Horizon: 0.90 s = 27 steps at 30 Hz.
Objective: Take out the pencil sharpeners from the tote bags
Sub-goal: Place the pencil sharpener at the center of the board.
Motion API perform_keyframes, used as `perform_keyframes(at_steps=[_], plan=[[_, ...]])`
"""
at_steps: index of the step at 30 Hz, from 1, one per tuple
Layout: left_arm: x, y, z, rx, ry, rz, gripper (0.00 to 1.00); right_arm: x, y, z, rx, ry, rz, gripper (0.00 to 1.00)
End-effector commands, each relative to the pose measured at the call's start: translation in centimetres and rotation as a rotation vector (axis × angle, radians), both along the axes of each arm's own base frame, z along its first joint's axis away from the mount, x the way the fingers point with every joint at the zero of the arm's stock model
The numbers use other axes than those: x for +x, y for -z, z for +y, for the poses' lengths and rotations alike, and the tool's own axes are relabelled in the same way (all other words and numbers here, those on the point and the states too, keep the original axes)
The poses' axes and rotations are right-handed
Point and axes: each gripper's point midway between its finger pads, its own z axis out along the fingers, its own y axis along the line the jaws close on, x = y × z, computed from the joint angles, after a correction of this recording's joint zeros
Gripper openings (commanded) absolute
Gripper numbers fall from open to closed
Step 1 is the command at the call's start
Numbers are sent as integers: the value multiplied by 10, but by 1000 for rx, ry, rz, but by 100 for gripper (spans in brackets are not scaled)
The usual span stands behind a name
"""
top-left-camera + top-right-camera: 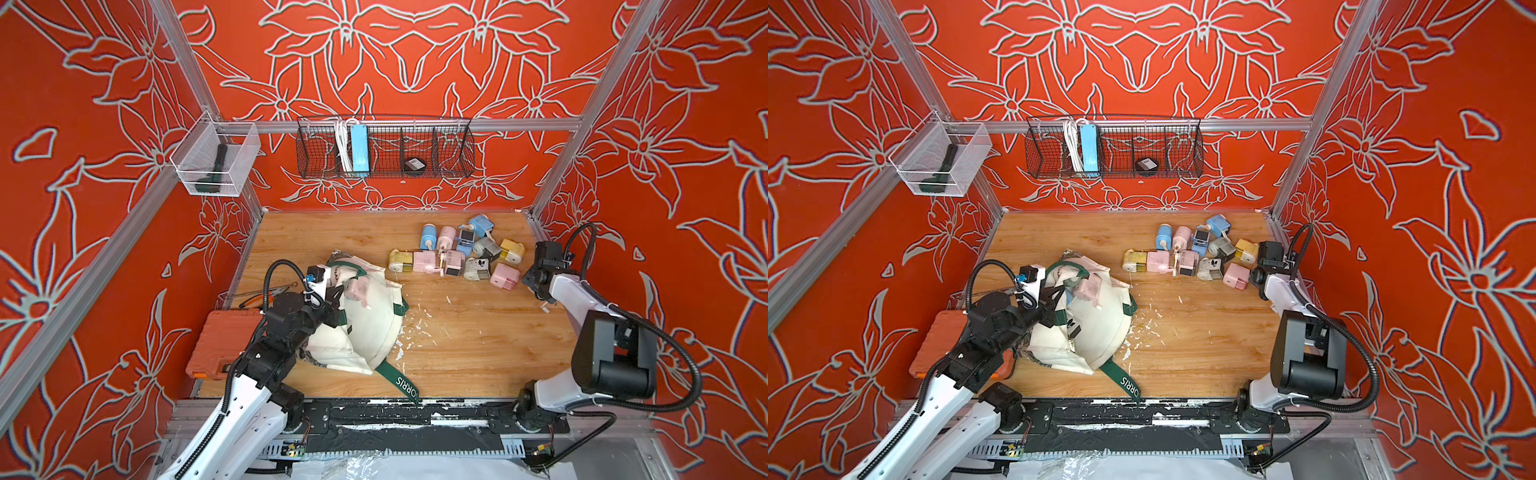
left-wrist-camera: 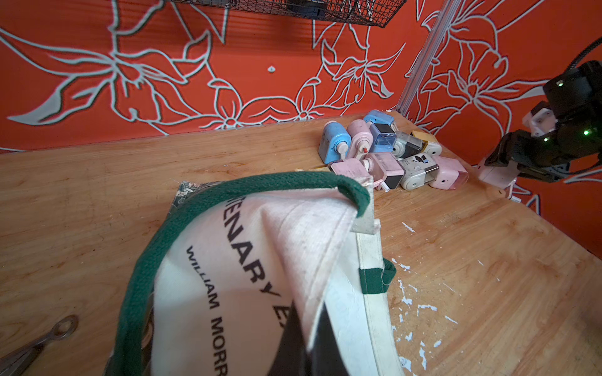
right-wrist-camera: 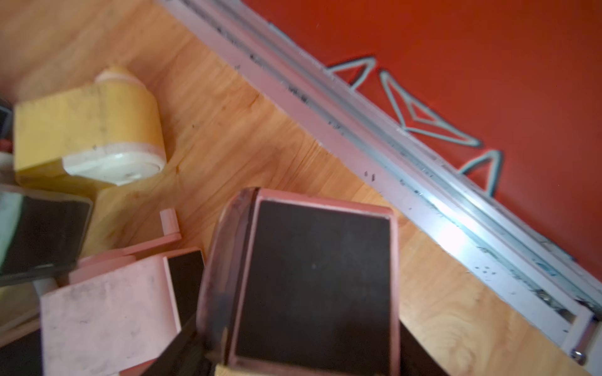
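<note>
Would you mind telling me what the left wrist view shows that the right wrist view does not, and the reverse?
Only the left wrist view: the tote bag with its green handle, the blue sharpeners and the right arm. Only the right wrist view: the dark base of the pink sharpener, close up. Both: the yellow sharpener, the wooden table and the red wall.
</note>
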Motion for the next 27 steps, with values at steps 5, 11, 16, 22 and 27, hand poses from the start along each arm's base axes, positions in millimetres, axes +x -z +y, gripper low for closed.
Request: perform_keyframes(at_steps=[5,11,16,22,27], plan=[[-5,-14,-7,-29,38,-45,0,23,3,12,63,-44,-39,44],[-5,-14,-7,-30,41,-45,0,32,12,22,89,-75,-40,47],[-4,-12,-8,-29,43,-38,0,35,12,27,105,-84,-52,52],[-4,-12,-8,-27,43,-37,0,33,4,29,102,-79,-55,71],[-4,-12,-8,-28,44,-38,0,30,-7,33,90,-87,-64,81]])
